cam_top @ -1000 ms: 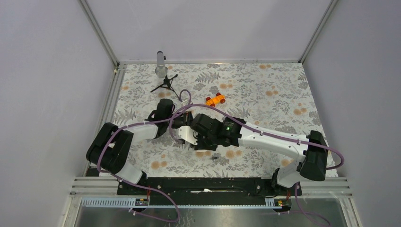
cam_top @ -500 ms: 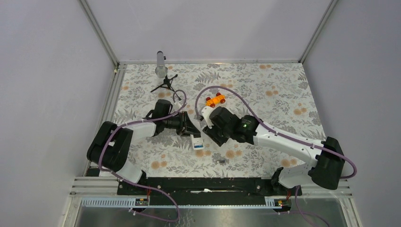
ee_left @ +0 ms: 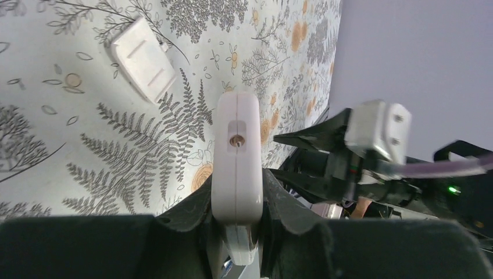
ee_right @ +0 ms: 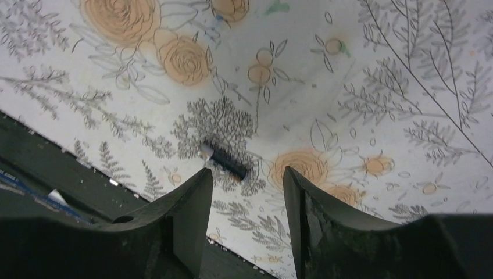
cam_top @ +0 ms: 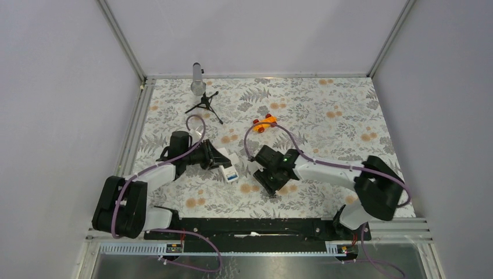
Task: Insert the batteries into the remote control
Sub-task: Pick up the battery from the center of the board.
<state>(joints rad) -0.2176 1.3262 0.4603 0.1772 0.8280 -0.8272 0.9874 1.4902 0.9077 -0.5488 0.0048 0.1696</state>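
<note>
Near the middle of the table (cam_top: 325,116), the left gripper (cam_top: 224,165) is clamped tight on the remote control (ee_left: 236,151), squeezing its long sides so one narrow end sticks out past the fingers. Something blue shows on its upward face in the top view, but I honestly can't tell what it is. At roughly 3 o'clock from it, the right gripper (ee_right: 247,174) hangs low with its claw spread wide and holding nothing. The dark battery (ee_right: 225,162) lies flat on the table just past the fingertips, untouched. The white cover piece (ee_left: 143,58) sits at 11 o'clock from the remote in the left wrist view. The orange toy car (cam_top: 264,123) is at 12 o'clock, well apart.
</note>
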